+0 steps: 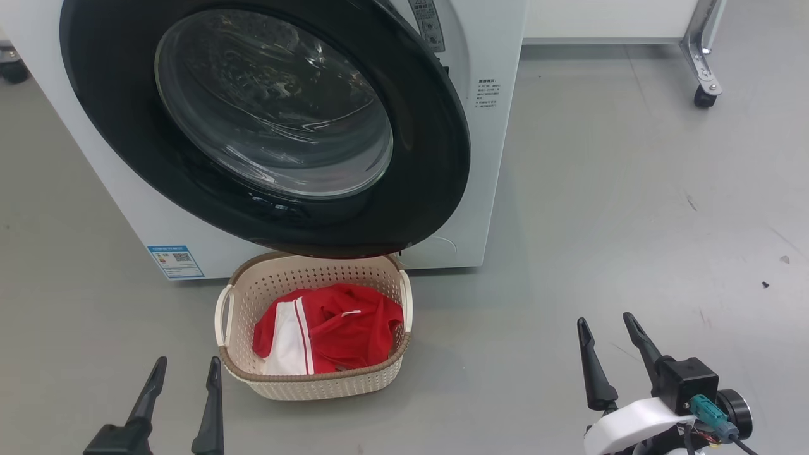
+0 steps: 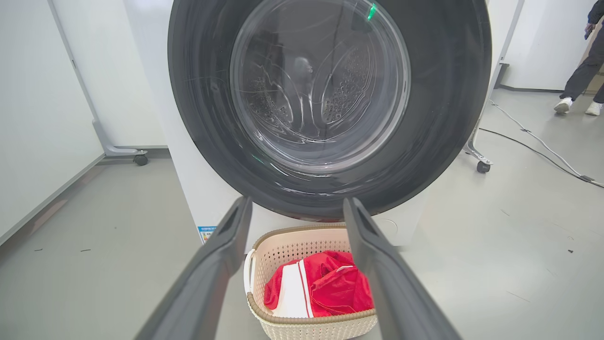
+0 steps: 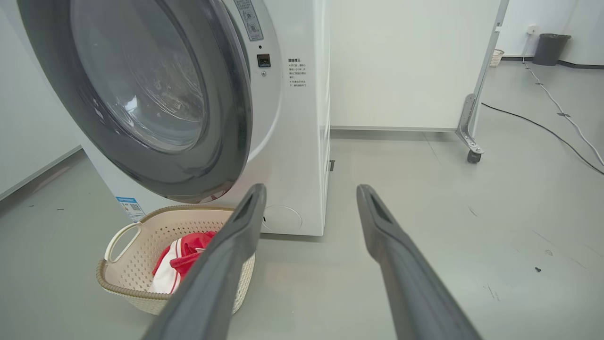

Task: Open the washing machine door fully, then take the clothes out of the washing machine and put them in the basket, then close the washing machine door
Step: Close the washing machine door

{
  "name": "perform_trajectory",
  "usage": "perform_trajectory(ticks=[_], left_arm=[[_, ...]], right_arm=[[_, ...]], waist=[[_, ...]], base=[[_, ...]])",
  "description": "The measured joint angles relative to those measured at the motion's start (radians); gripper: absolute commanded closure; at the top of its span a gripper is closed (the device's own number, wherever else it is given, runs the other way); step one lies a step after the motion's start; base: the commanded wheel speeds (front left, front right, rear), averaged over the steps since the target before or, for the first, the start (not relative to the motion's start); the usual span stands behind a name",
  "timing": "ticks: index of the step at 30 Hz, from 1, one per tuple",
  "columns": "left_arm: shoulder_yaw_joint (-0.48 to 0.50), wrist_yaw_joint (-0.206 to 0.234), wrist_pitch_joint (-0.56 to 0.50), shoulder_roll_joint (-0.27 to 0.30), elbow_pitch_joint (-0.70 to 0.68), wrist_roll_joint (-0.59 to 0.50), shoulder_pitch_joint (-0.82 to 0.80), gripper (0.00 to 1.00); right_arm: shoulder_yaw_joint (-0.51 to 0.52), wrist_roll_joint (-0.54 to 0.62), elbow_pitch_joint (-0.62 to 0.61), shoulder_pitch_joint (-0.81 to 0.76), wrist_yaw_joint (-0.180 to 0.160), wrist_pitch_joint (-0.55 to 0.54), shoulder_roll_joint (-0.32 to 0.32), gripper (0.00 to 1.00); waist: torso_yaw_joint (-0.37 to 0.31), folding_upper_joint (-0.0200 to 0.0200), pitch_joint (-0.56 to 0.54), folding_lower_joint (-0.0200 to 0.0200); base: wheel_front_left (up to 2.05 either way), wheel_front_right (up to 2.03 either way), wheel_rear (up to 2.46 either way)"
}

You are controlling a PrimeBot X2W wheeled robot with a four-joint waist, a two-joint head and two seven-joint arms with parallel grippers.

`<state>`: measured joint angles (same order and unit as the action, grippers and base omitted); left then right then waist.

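OPERATOR: Smooth grey floor (image 1: 632, 189) runs across everything I see, dull-sheened, with a few dark specks and scuffs. At the far left of my left wrist view a white partition panel (image 2: 118, 94) stands on a castered foot (image 2: 140, 159).

SUPERVISOR: And your left arm?

OPERATOR: My left gripper (image 1: 188, 361) hangs low at the left of the head view, fingers apart and empty, pointing toward the basket (image 1: 316, 375). That basket sits on the floor right in front of the washing machine (image 1: 493, 38), just right of its blue label (image 1: 176, 261), its far end tucked under the door's lower edge. The clothes (image 1: 341, 325) lie inside it, red with white stripes, bunched in a heap.

SUPERVISOR: Door?

OPERATOR: The washing machine door (image 1: 436, 164) stands partly open, and through the glass I see the perforated drum wall. It is not latched.

SUPERVISOR: Right side?

OPERATOR: My right gripper (image 1: 603, 318) sits at the lower right, fingers spread and empty, well apart from the basket, over open floor. Beside the machine stands another white panel (image 3: 401, 61) on a caster (image 1: 703, 96). Farther right a cable (image 3: 562, 114) trails over the floor and a dark bin (image 3: 551, 48) stands by the far wall. At the right edge of the left wrist view I see a person's legs (image 2: 583, 71) in white shoes.
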<state>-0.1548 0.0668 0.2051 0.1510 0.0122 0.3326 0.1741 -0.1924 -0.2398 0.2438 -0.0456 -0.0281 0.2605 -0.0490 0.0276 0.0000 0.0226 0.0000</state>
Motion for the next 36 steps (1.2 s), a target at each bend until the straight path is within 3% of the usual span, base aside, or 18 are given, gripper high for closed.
perform_trajectory(ticks=[20,21,22,23,36], left_arm=[[0.001,0.009,0.012,-0.010,0.016,-0.009,-0.001,0.00],[0.001,0.009,0.013,-0.011,0.017,-0.009,-0.001,0.00],[0.001,0.009,0.013,-0.012,0.017,-0.009,-0.001,0.00],[0.001,0.009,0.013,-0.013,0.018,-0.009,-0.002,0.00],[0.000,0.009,0.020,-0.013,0.029,-0.011,-0.007,0.00]], right_arm=[[-0.001,0.000,-0.001,0.000,-0.001,0.000,0.001,0.03],[-0.001,0.000,-0.001,0.000,-0.001,0.000,0.001,0.33],[-0.001,0.000,-0.001,0.000,-0.001,0.000,0.001,0.81],[0.000,0.000,-0.001,0.000,-0.001,0.000,0.001,1.00],[-0.003,0.001,-0.001,0.002,0.009,0.000,0.002,1.00]], waist=[[-0.002,0.0000,0.011,0.0000],[-0.002,0.0000,0.011,0.0000],[-0.002,0.0000,0.011,0.0000],[-0.001,0.0000,0.011,0.0000],[0.005,0.0000,0.014,0.0000]], base=[[0.00,0.00,0.00],[0.00,0.00,0.00],[0.00,0.00,0.00],[0.00,0.00,0.00],[0.00,0.00,0.00]])
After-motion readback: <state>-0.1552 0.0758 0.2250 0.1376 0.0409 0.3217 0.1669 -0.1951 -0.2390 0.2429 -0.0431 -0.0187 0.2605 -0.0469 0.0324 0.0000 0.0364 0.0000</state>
